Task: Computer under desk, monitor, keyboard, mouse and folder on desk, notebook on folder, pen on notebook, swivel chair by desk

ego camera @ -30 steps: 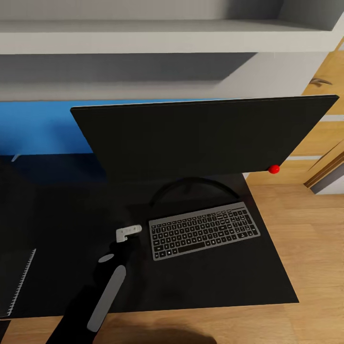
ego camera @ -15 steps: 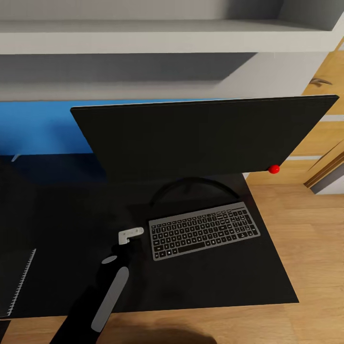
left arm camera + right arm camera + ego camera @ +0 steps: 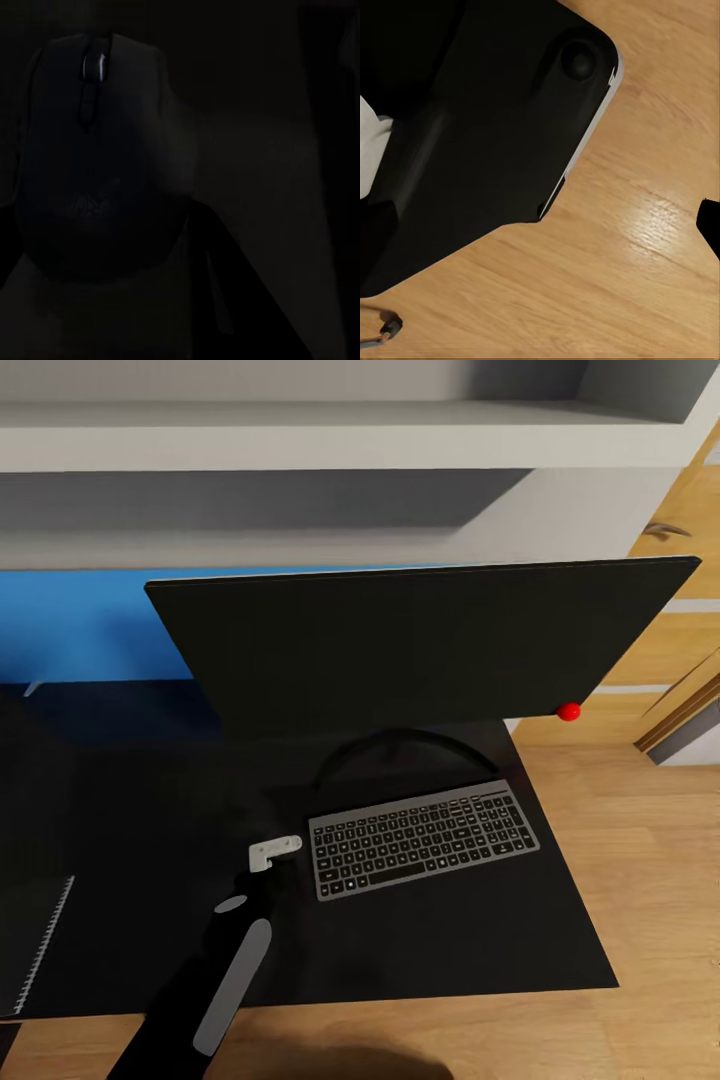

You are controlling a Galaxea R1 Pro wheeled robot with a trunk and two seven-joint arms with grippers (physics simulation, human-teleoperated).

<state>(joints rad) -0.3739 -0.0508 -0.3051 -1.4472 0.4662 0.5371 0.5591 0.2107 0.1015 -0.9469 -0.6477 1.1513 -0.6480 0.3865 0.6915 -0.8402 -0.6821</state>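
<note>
The left wrist view alone reveals the small dark rounded mouse [image 3: 94, 161], logo unreadable; left gripper [image 3: 272, 851] state unclear beside the slim silver-framed keyboard [image 3: 423, 839].

notebook [image 3: 40, 945] — cut off at edge

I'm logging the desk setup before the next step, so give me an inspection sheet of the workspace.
Surface: desk, glossy black top.
Job's things: monitor upright on the desk; keyboard in front of it; mouse close before the left wrist camera; notebook at the desk's left edge.
Clutter: nothing seen.
Grippers: left gripper beside the keyboard, jaws not readable.
Cables: nothing seen.
Surroundings: white wall shelf, blue back panel, wood floor, wooden door.
</note>
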